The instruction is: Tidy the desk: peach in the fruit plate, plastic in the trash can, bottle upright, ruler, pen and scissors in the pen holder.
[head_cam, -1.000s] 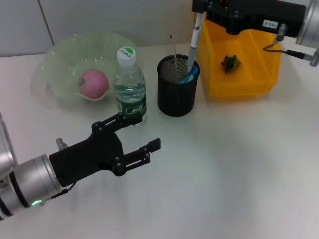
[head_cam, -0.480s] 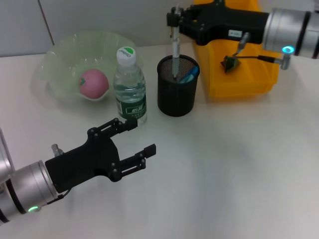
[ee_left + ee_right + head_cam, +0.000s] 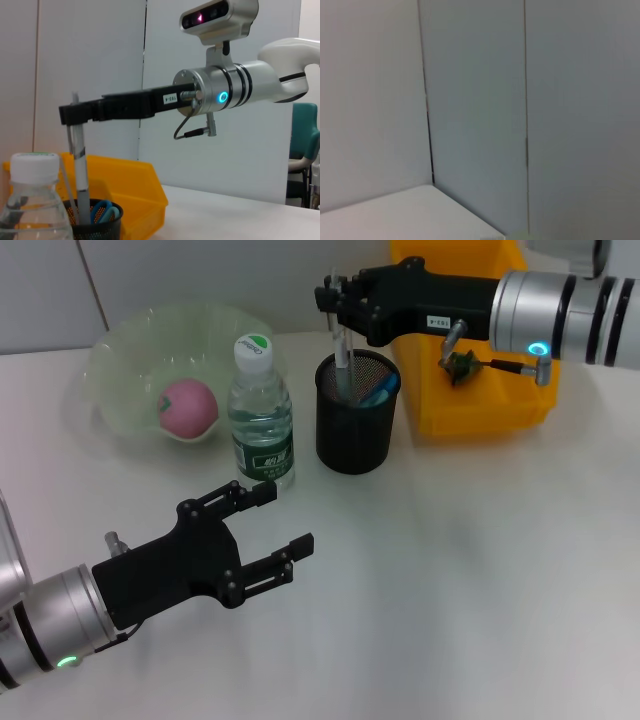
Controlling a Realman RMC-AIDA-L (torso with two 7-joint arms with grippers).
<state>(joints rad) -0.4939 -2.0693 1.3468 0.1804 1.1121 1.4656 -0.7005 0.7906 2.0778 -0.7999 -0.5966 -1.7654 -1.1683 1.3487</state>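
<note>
Change: since a second ago the right gripper (image 3: 338,302) has swung from beside the yellow bin to stand right over the pen holder (image 3: 357,427), and the pen (image 3: 343,352) it carries has gone from leaning to nearly upright, its lower end now inside the holder's mouth.
Right gripper: closed on the pen's upper end, directly above the pen holder; the left wrist view shows the same clamp (image 3: 75,114) with the pen (image 3: 80,170) hanging straight down into the mesh cup (image 3: 92,227).
Left gripper (image 3: 268,525): parked well in front of the pen holder, fingers spread wide, nothing in them.
Step in hand: dropping the pen into the holder. To my eye it is best let go only with the tip well below the rim and the shaft vertical, so it slides down instead of tipping out.
In the way: blue scissors handles (image 3: 380,390) and a thin clear ruler (image 3: 347,340) already stand inside the holder; the pen's tip could catch on them, so a spot toward the free side looks safer.
Around: bottle (image 3: 261,420) upright just beside the holder, close enough to be knocked; peach (image 3: 188,407) in the fruit plate (image 3: 120,350) beyond the bottle; yellow trash bin (image 3: 500,400) on the holder's other side with a small green scrap (image 3: 460,364) inside.
</note>
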